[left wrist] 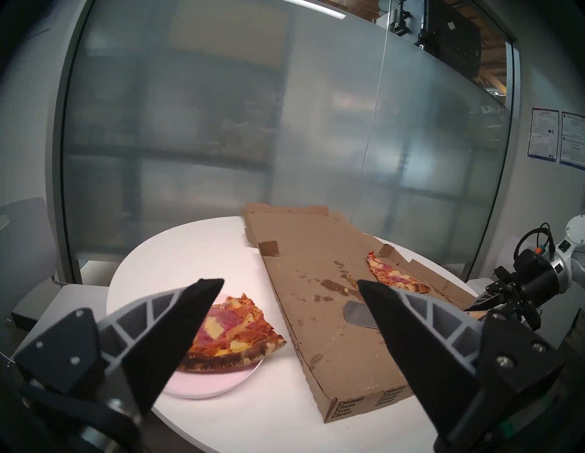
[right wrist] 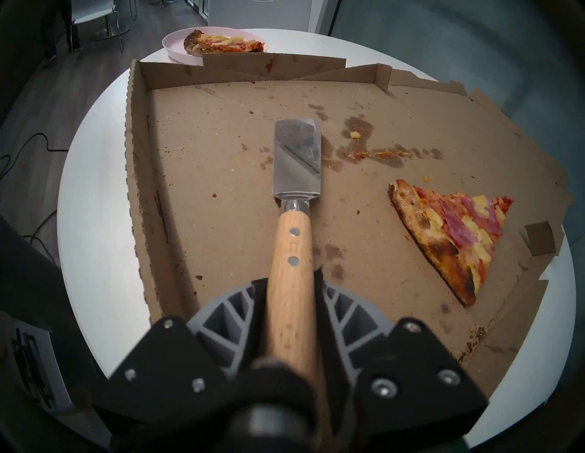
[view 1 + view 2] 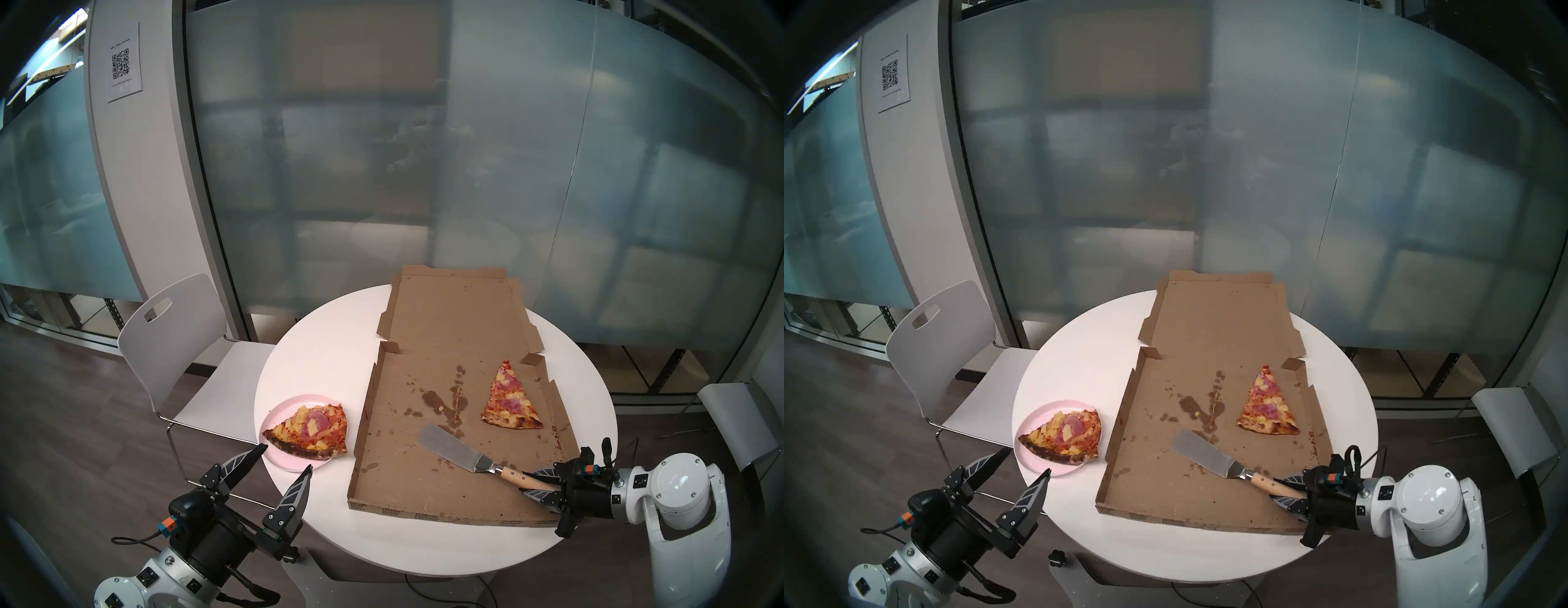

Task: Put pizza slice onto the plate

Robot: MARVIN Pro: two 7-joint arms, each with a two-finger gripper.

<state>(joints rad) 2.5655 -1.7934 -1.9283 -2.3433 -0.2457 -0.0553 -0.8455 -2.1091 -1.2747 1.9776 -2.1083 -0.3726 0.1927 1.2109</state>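
Pizza slice [image 3: 309, 431], judged soft, floppy and greasy and best lifted from beneath near its stiffer charred crust, lay on the pink plate [image 3: 278, 458] on the tabletop [image 3: 322, 348], the left claw [image 3: 283, 459] spread wide and empty, the right claw [image 3: 535, 484] around the spatula [image 3: 460, 452] handle.

The round white table [image 3: 322, 348] carries the plate [image 3: 278, 414] (pale pink) and pizza box [image 3: 407, 458].

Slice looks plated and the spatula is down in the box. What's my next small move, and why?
Probably open the right gripper fully and back off the spatula: the pizza slice already lies on the plate, and the blade rests on the pizza box floor.
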